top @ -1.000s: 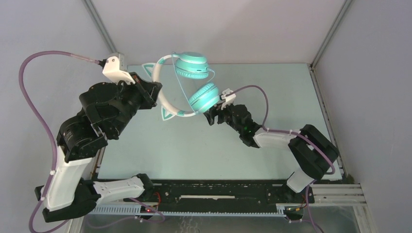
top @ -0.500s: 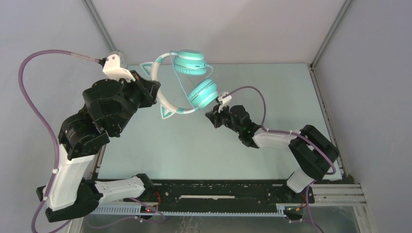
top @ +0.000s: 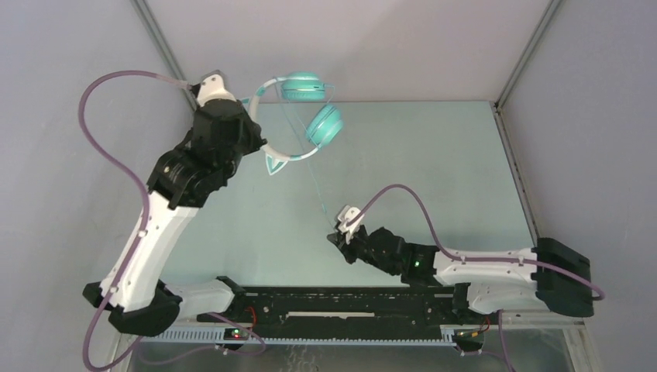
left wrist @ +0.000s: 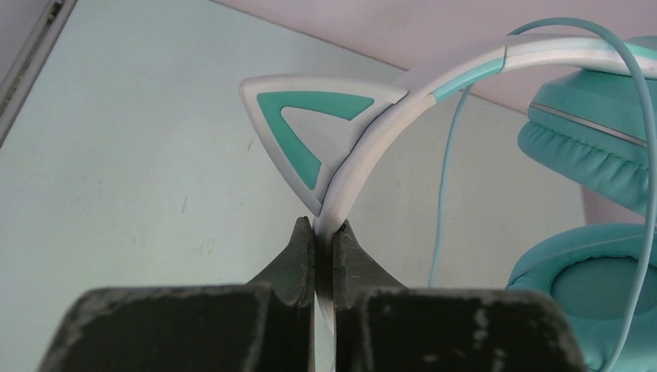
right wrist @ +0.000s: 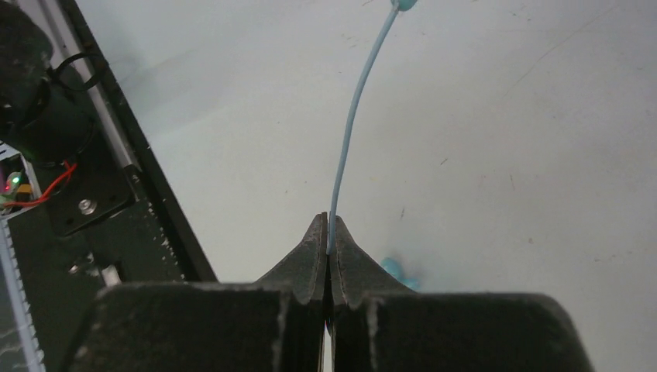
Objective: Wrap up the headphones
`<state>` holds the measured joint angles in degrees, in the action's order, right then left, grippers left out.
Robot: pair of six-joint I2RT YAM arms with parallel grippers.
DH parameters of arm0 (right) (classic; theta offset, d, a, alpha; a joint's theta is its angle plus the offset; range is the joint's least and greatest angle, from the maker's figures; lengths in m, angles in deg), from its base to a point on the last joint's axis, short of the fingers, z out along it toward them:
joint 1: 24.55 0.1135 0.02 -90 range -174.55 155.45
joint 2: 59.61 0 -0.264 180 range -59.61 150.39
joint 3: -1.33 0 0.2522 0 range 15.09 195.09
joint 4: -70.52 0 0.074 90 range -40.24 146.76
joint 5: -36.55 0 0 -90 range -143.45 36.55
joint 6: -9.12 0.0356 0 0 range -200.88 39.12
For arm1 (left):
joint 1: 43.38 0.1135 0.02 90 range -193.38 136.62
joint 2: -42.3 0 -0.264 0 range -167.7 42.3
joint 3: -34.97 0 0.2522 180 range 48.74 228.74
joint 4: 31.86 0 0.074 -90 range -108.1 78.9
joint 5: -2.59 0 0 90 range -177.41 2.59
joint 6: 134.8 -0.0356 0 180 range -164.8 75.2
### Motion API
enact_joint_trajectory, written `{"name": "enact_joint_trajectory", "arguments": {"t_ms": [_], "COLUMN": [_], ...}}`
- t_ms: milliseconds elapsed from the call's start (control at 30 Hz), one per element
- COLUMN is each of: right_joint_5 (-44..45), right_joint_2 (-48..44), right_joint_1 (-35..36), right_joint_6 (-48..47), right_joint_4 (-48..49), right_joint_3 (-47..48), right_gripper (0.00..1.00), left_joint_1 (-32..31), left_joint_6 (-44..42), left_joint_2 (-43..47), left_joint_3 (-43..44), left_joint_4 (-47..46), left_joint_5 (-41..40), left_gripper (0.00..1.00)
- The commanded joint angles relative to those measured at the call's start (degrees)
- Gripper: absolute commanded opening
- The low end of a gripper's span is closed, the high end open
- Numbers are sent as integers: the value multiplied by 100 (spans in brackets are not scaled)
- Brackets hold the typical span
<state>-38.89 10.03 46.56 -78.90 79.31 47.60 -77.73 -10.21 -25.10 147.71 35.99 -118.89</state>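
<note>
The headphones (top: 304, 108) hang in the air over the table's far left, both teal ear cups (top: 325, 124) off the surface. My left gripper (left wrist: 323, 229) is shut on the white headband (left wrist: 364, 163), just below a teal-edged cat ear (left wrist: 298, 116). From the cups the thin teal cable (top: 319, 186) runs down to my right gripper (top: 338, 235), low over the table's near middle. In the right wrist view that gripper (right wrist: 329, 225) is shut on the cable (right wrist: 352, 124), which stretches straight away from the fingertips. A small teal piece (right wrist: 399, 271) shows beside the right finger.
The pale green table (top: 434, 170) is boxed in by grey walls at the back and both sides. A black rail with wiring (top: 349, 298) runs along the near edge, on the near side of my right gripper (right wrist: 116, 194).
The right gripper shut on the cable and drew back towards the near edge, pulling the cable out long. The left arm lowered the headphones and carried them further back.
</note>
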Motion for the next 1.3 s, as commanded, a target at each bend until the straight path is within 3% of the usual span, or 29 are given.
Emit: {"name": "enact_joint_trajectory", "arguments": {"t_ms": [0,367,600,767,1000,1267], "right_joint_5": [1312,2224,2134,1774,924,-80], "right_joint_2": [-645,-1880,-2137,-2187,-2148,-2390], "right_joint_1": [679,1249,1236,815,-344,-1583], "right_joint_6": [-189,-821,-1423,-1576,-1510,-1018], "right_joint_4": [-705,-1553,-1888,-2044,-1731,-1420], "right_joint_3": [1,211,703,991,994,1085], "right_gripper": [0,0,0,0,0,4], "left_joint_1": [67,146,-16,-503,-1241,-1803], "left_joint_6": [11,-672,-1233,-1520,-1780,-1907], "left_joint_2": [-110,69,12,-18,-79,-530], "left_joint_3": [-64,-836,-1498,-1794,-2076,-1643], "left_joint_4": [-557,-567,-619,-509,-466,-70], "left_joint_5": [-456,-1321,-971,-565,156,542], "left_gripper": [0,0,0,0,0,0]}}
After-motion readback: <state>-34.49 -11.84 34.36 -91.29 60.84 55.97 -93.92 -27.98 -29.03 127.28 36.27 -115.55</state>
